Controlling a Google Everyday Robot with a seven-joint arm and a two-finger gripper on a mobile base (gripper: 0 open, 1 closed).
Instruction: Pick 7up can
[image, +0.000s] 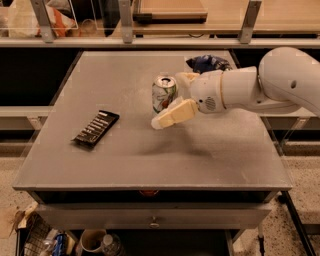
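Observation:
The 7up can (162, 91) stands upright near the middle of the grey table (130, 155); it is white and silver with green marks and a silver pull-tab top. My gripper (169, 100) reaches in from the right on a white arm (250, 87). It is open. One cream finger (172, 115) lies in front of the can's lower right side, the other finger (187, 78) is behind the can to its right. The can is not lifted, and I cannot tell whether either finger touches it.
A flat black bar with white lettering (96, 128) lies on the table's left part. A dark blue-and-white snack bag (207, 63) lies at the back right, just behind the arm. A shelf rail (150, 42) runs behind the table. Clutter sits below the table's front (95, 242).

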